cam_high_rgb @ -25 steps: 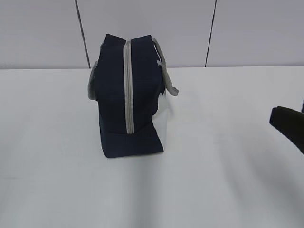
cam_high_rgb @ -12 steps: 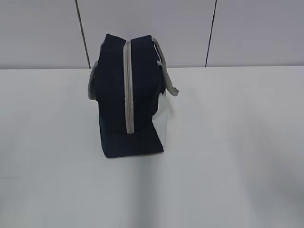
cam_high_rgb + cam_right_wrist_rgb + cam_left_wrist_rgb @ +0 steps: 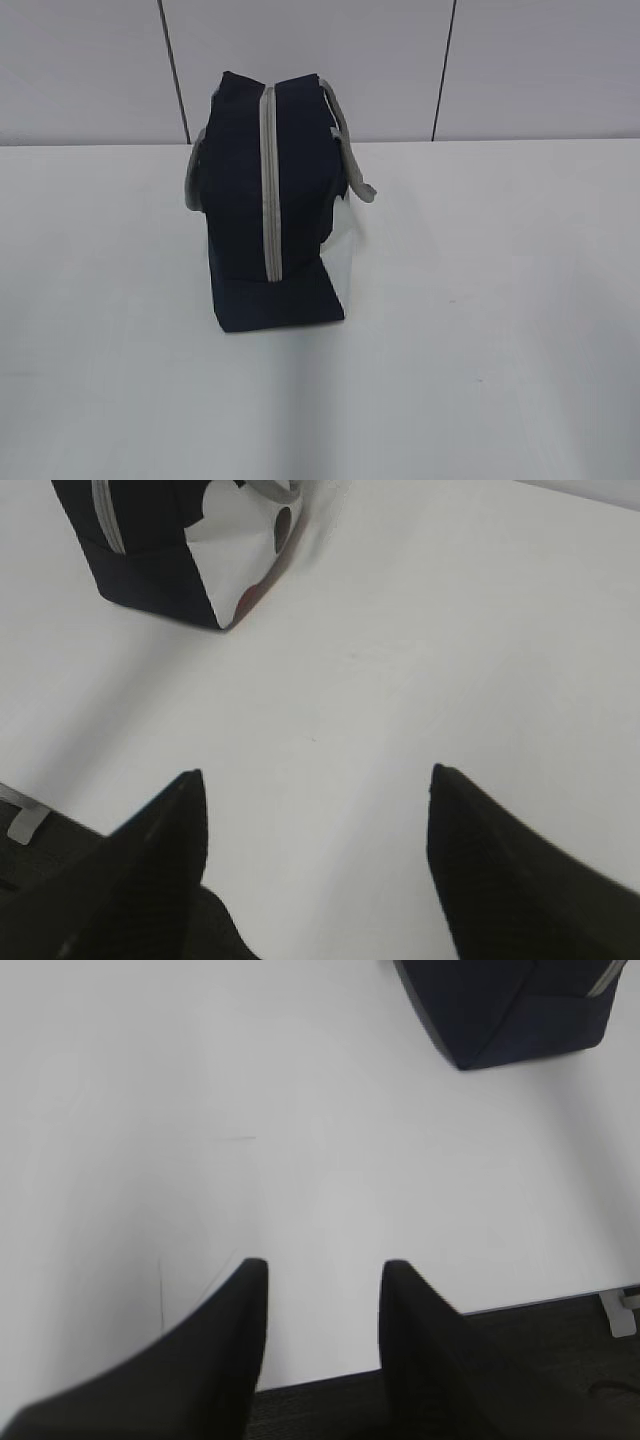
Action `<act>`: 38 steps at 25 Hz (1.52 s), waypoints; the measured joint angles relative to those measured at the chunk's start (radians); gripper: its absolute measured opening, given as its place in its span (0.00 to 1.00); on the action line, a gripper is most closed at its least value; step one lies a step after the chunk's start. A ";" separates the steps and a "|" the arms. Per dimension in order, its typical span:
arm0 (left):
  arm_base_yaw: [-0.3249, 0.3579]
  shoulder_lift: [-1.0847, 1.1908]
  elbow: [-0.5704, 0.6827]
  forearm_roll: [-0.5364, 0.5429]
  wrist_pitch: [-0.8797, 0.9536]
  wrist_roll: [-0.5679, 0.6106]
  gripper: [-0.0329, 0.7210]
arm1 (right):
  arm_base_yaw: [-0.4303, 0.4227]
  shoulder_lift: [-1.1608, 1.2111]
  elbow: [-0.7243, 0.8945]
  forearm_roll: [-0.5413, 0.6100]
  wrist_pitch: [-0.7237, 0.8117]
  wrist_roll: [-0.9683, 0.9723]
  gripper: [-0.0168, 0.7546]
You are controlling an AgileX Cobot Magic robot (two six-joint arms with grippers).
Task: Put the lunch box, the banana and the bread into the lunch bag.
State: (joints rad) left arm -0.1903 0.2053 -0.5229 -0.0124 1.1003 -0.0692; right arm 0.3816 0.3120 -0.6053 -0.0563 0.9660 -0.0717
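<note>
The navy lunch bag (image 3: 270, 200) stands upright on the white table, its grey zipper (image 3: 267, 180) running down the end that faces the exterior camera and looking closed. A corner of the lunch bag (image 3: 505, 1005) shows at the top right of the left wrist view; its white side panel (image 3: 235, 555) shows at the top left of the right wrist view. My left gripper (image 3: 322, 1270) hangs open over the table's near edge, holding nothing. My right gripper (image 3: 315, 775) is open wide and empty above the bare table. The lunch box, the banana and the bread are out of view.
Grey handles (image 3: 350, 150) hang on both sides of the bag. The white table (image 3: 480, 300) ends near both grippers, with dark floor (image 3: 540, 1360) beyond its edge. A pale panelled wall (image 3: 540, 70) stands behind the table.
The dark right arm seen at the right edge of the exterior view a second ago has left that view. The bag has not moved.
</note>
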 joint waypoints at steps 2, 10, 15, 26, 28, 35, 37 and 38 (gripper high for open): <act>0.000 0.000 0.000 0.000 0.000 0.000 0.41 | -0.031 -0.044 0.000 0.002 0.061 0.000 0.68; 0.000 0.000 0.000 0.000 0.000 0.000 0.37 | -0.113 -0.201 0.030 0.006 0.138 0.000 0.68; 0.000 0.000 0.000 0.000 0.000 0.000 0.37 | -0.146 -0.259 0.101 0.006 0.160 -0.002 0.68; 0.000 0.000 0.000 0.000 0.000 0.000 0.36 | -0.253 -0.328 0.102 0.006 0.169 -0.002 0.68; 0.000 0.000 0.000 0.000 0.000 0.000 0.36 | -0.255 -0.328 0.102 0.006 0.169 -0.002 0.68; 0.000 0.000 0.000 0.000 0.000 0.000 0.36 | -0.255 -0.328 0.102 0.006 0.169 -0.002 0.68; 0.000 0.000 0.000 0.000 0.000 0.000 0.36 | -0.255 -0.328 0.102 0.006 0.169 -0.002 0.68; 0.000 0.000 0.000 0.000 0.000 0.000 0.36 | -0.255 -0.328 0.102 0.006 0.169 0.000 0.68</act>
State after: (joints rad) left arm -0.1903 0.2053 -0.5229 -0.0124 1.1003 -0.0692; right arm 0.1267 -0.0163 -0.5036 -0.0501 1.1353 -0.0720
